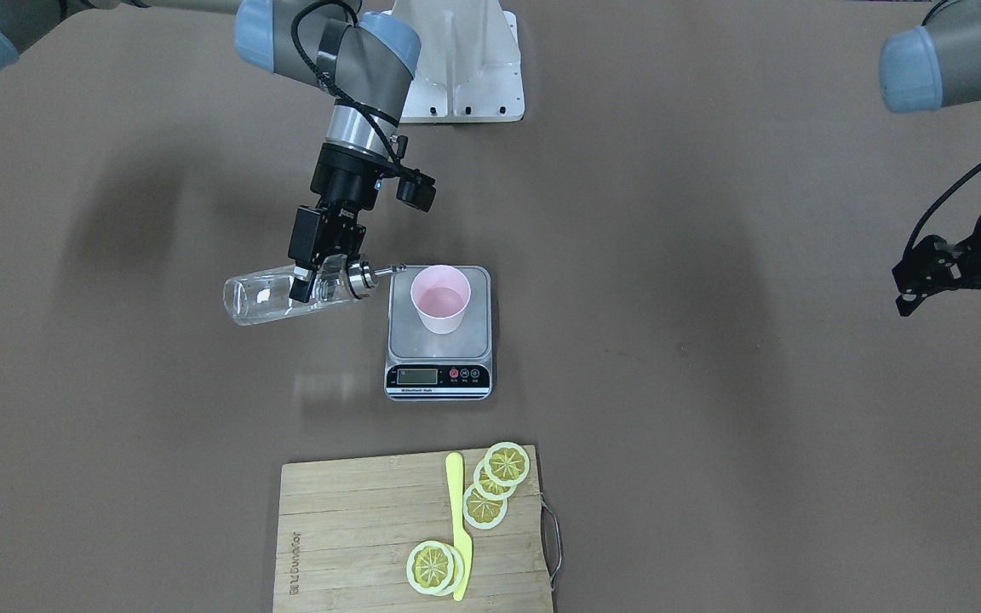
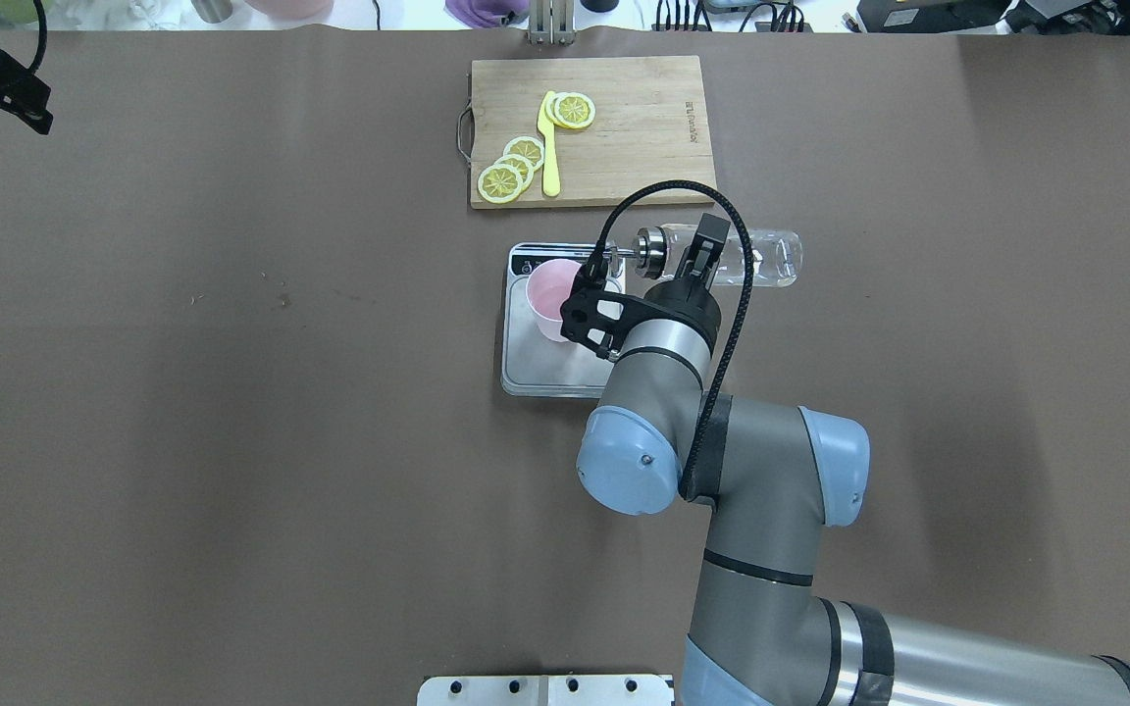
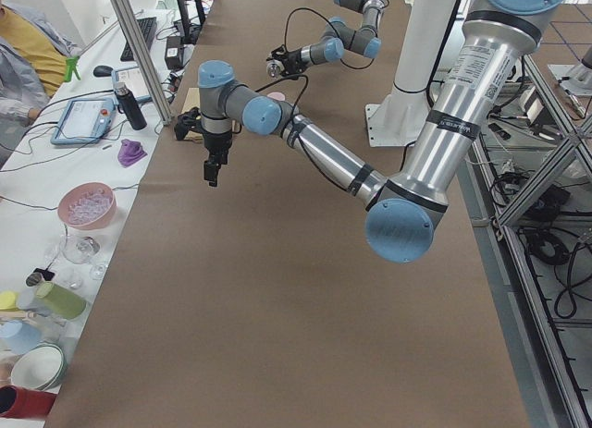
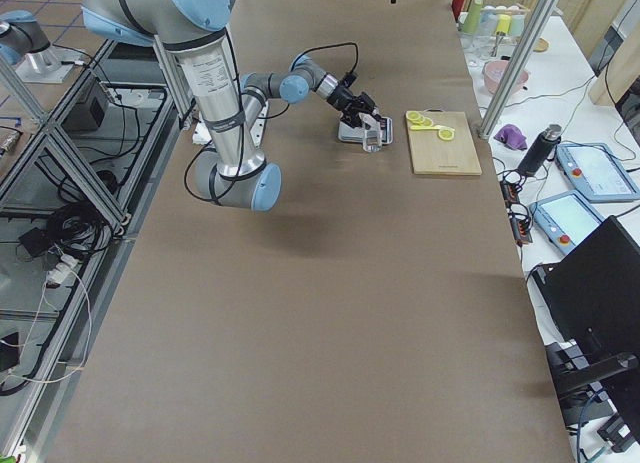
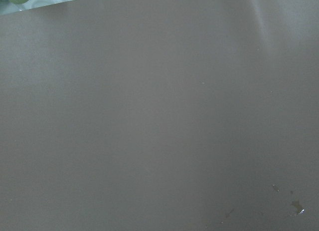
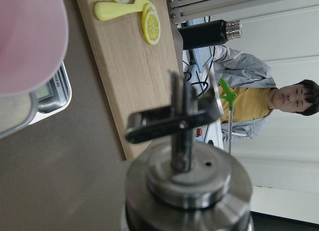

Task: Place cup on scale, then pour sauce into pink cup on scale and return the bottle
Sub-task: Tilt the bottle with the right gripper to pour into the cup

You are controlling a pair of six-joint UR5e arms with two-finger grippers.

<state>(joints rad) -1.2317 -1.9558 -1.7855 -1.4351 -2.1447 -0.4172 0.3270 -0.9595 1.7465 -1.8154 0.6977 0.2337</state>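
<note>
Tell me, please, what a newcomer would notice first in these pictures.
The right tool holds the clear bottle almost level, spout toward the pink cup standing on the scale at mid-table. Nearer the operators lies a wooden board with lemon slices and a yellow knife.

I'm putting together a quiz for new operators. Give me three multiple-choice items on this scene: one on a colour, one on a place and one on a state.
1. The knife on the cutting board is: A) red B) yellow C) black.
2. The pink cup stands: A) on the scale platform B) on the cutting board C) beside the scale.
3. The bottle is: A) upright beside the scale B) lying on the cutting board C) held roughly level in the right gripper.

Key:
1 B: it is yellow like the lemon slices next to it.
2 A: the silver platform shows all around its base.
3 C: the gripper clamps it near the spout end, with the spout toward the cup.
</note>
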